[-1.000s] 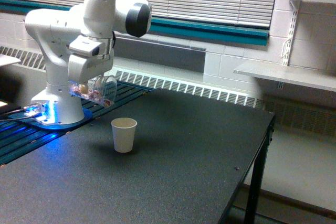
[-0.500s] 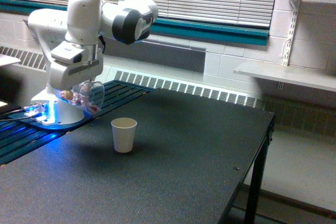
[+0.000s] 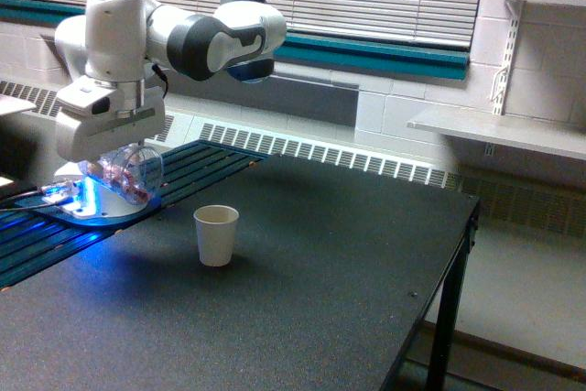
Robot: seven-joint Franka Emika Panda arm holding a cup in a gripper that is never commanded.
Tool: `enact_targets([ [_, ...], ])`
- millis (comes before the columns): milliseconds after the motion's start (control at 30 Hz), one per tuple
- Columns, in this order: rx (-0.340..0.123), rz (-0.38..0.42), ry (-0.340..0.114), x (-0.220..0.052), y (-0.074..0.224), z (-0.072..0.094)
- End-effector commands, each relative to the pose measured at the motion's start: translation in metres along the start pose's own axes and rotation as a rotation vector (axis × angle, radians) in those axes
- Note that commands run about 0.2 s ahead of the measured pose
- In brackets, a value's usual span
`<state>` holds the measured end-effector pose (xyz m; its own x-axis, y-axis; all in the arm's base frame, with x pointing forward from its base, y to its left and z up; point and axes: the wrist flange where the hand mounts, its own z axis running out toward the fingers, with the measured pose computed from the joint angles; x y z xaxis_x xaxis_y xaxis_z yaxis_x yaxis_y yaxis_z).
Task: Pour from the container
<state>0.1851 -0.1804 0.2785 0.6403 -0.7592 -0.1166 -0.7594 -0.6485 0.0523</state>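
Observation:
In the exterior view the container (image 3: pixel 131 174), a clear plastic cup with brownish-red pieces showing through its wall, hangs tilted on its side under the white arm's hand. My gripper (image 3: pixel 117 164) is shut on it, and its fingers are mostly hidden behind the cup and hand. The cup sits above the table at the exterior view's left, in front of the arm's base, with its mouth facing toward the right. A white paper cup (image 3: pixel 216 234) stands upright on the black table (image 3: pixel 302 299), to the right of and below the container.
The arm's base (image 3: pixel 92 199) glows blue at the far left on a slatted dark surface (image 3: pixel 197 160). The table's right edge (image 3: pixel 462 226) drops off to the floor. A grey shelf (image 3: pixel 499 130) juts from the wall at right.
The arm has swung toward the exterior view's left, carrying the tilted container farther from the paper cup. The paper cup has stayed put.

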Motion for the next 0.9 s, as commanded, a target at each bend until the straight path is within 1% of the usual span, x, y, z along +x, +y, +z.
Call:
enact_targets([
  [33, 0.03, 0.03, 0.011, -0.006, 0.005, 0.004],
  [333, 0.046, 0.013, 0.053, -0.003, 0.0, 0.001],
  [500, 0.045, -0.002, 0.07, 0.0, -0.005, 0.002],
  [733, 0.051, -0.037, 0.073, 0.0, -0.016, 0.007],
  [900, 0.058, -0.083, 0.068, 0.003, -0.031, 0.009],
])
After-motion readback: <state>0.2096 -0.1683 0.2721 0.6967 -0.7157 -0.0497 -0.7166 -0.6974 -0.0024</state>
